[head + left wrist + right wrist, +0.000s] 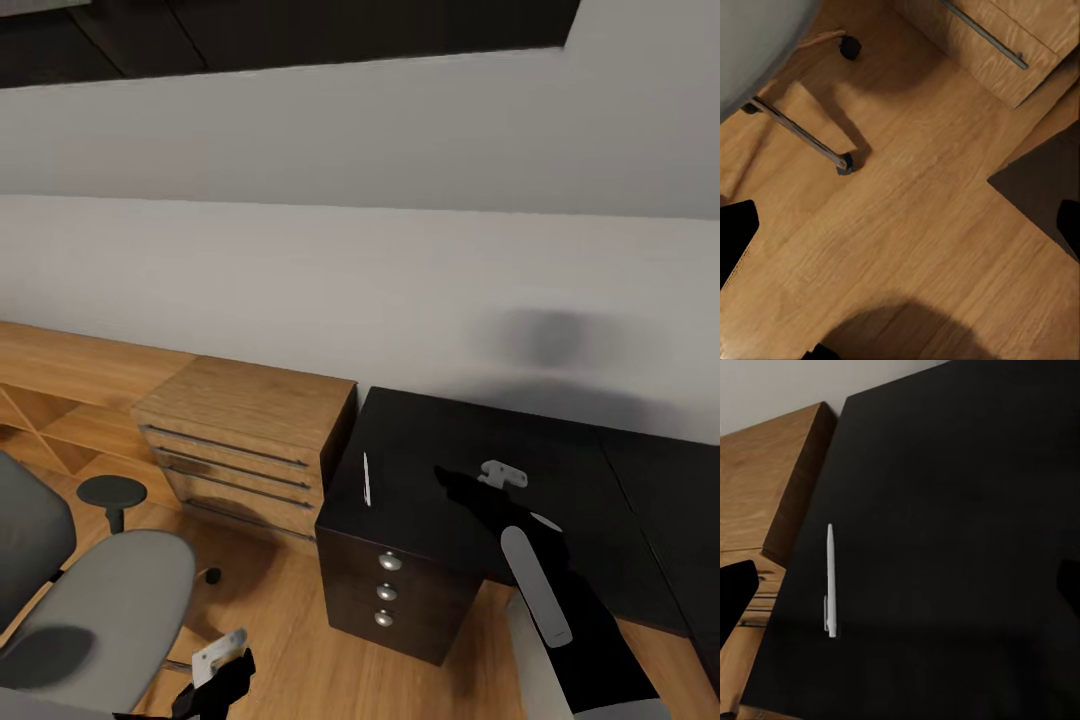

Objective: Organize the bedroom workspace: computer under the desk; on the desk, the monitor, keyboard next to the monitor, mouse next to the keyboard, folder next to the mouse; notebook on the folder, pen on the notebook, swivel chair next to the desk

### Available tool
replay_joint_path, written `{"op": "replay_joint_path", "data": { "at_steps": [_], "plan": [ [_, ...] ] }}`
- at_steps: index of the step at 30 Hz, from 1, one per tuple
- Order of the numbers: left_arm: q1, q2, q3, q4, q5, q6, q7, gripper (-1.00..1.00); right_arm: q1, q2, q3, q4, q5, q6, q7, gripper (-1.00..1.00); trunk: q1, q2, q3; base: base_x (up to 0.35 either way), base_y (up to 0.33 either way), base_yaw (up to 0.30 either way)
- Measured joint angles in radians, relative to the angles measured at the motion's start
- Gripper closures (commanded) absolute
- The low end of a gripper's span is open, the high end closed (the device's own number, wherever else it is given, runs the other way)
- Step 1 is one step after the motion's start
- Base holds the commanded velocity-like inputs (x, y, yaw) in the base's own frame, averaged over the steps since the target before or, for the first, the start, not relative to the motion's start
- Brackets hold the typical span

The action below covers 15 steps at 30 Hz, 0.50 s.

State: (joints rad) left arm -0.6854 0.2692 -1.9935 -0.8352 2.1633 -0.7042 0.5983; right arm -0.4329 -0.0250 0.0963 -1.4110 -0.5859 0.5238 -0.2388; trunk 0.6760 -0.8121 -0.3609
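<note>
the pen (830,580) lies flat near the left edge of the black desk (420,500), apart from everything. the right gripper (452,484) hovers just to its right, jaws apart; best to centre over the shaft and close across it. left gripper (232,672) hangs low beside the chair (110,610), jaws apart
</note>
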Motion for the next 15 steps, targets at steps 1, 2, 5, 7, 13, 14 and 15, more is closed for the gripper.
{"op": "replay_joint_path", "data": {
  "at_steps": [1,2,5,7,13,14,15],
  "plan": [
    [0.0,0.002,0.015,0.012,0.0,0.015,0.0,-1.0,0.0,0.0,0.0,0.0,0.0,0.0,0.0,-1.0,-0.004,0.007,0.003,0.0,0.0,0.0],
    [0.0,0.003,0.031,0.023,-0.001,0.032,0.0,-1.0,0.0,0.0,0.0,0.0,0.0,0.0,0.001,-1.0,-0.008,0.014,0.006,0.0,0.0,0.0],
    [0.0,0.01,0.084,0.058,-0.003,0.083,0.0,-1.0,0.0,0.0,0.0,0.001,-0.001,0.0,0.001,-1.0,-0.019,0.035,0.016,0.0,0.0,0.0],
    [0.0,0.018,0.128,0.082,-0.004,0.112,0.0,-1.0,0.0,0.0,0.0,0.001,0.0,0.0,0.0,-1.0,-0.027,0.049,0.022,0.0,0.0,0.0],
    [0.001,0.053,0.306,0.129,-0.012,0.186,-0.006,-1.0,0.0,0.002,0.002,0.047,0.011,0.0,-0.007,-1.0,-0.05,0.091,0.041,0.0,0.0,0.0],
    [0.002,0.057,0.324,0.131,-0.018,0.195,-0.008,-1.0,0.0,0.002,0.003,0.06,0.016,0.0,-0.009,-1.0,-0.054,0.098,0.044,0.0,0.0,0.0],
    [0.002,0.059,0.339,0.133,-0.026,0.203,-0.012,-1.0,0.0,0.003,0.003,0.073,0.023,0.0,-0.011,-1.0,-0.058,0.105,0.047,0.0,0.0,0.0]
  ]
}}
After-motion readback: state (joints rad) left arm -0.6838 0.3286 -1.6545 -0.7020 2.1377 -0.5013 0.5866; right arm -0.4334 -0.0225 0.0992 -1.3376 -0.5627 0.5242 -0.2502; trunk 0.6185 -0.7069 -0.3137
